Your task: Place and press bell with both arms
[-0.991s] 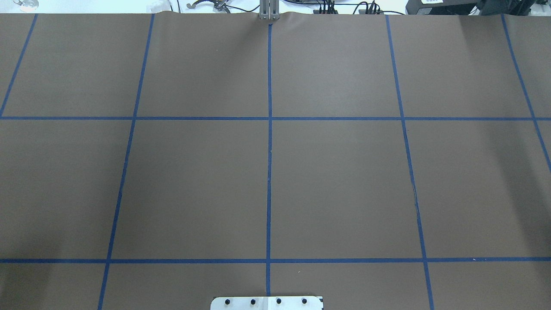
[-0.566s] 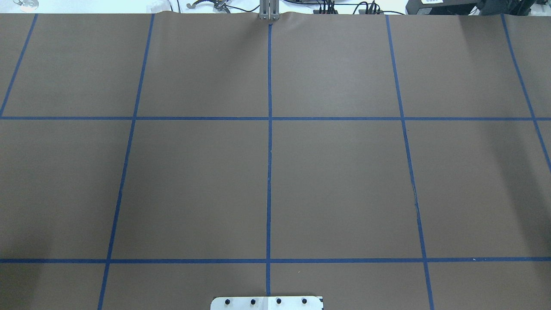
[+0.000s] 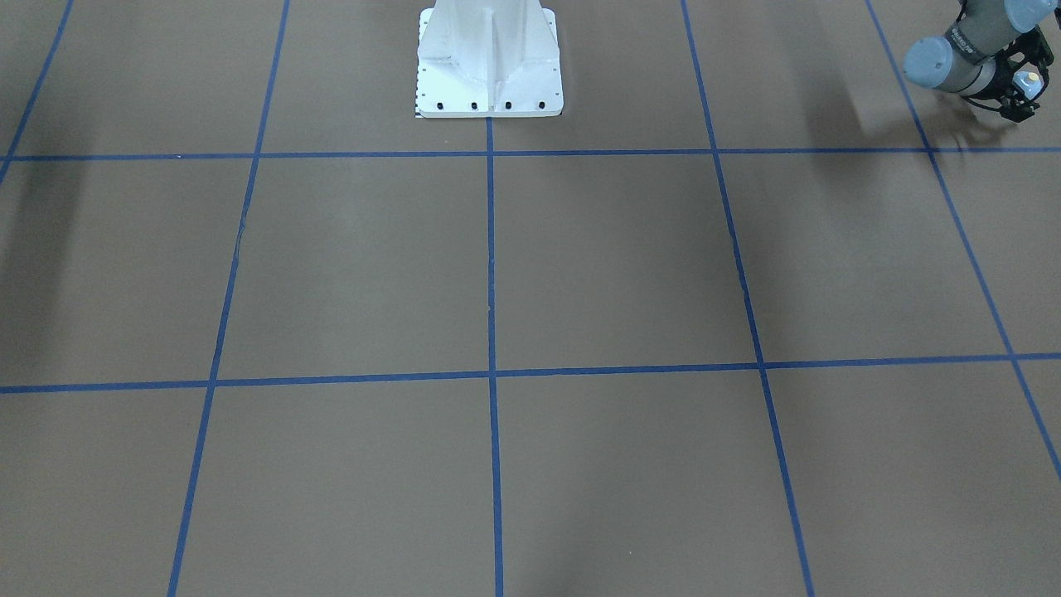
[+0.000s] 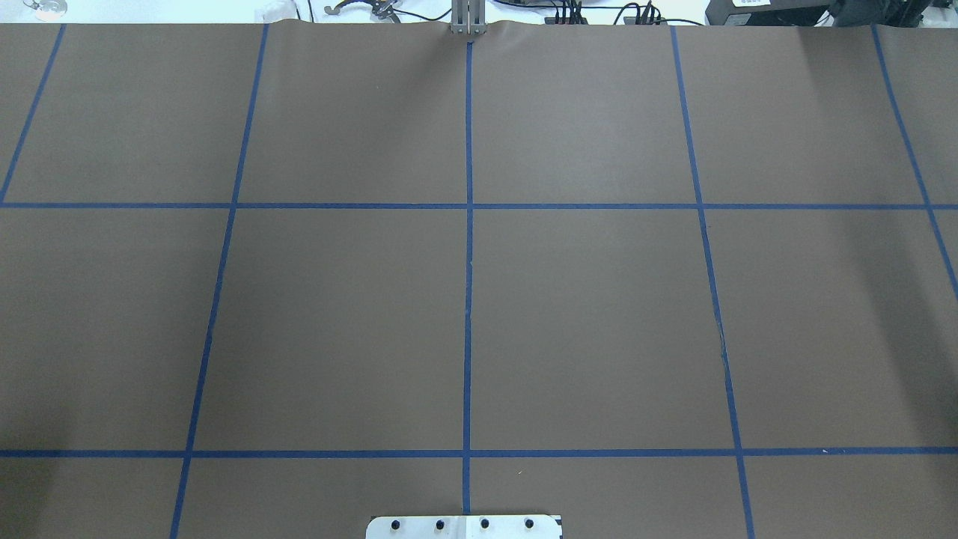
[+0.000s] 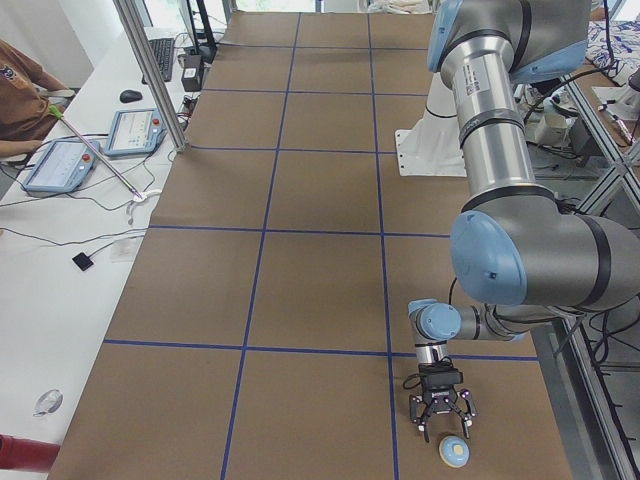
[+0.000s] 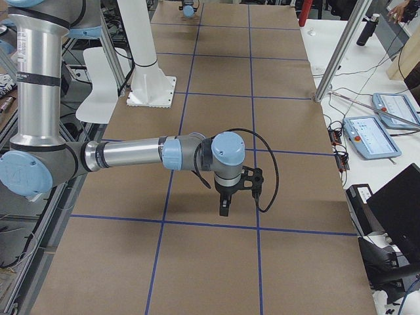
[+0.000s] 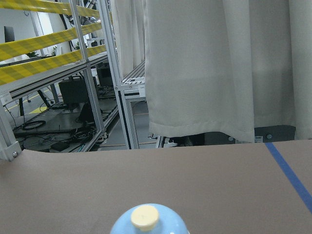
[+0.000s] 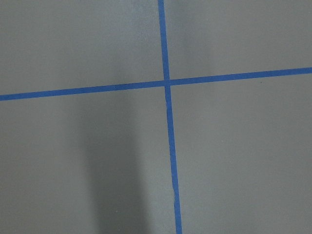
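The light-blue bell (image 5: 455,452) with its cream button stands on the brown table near the left end and the robot's edge. It also shows in the front-facing view (image 3: 1030,79) and at the bottom of the left wrist view (image 7: 148,222). My left gripper (image 5: 441,428) is low over the table with its fingers spread open, and the bell is just ahead of its fingertips; the gripper also shows in the front-facing view (image 3: 1019,91). My right gripper (image 6: 224,209) points down above a blue tape line; it is open. The overhead view shows neither arm nor the bell.
The white pedestal base (image 3: 489,58) stands at the robot's side of the table. Blue tape lines (image 4: 468,299) divide the brown cover into squares. An aluminium post (image 5: 150,70) and tablets (image 5: 58,163) stand on the operators' side. The table's left end lies just beyond the bell.
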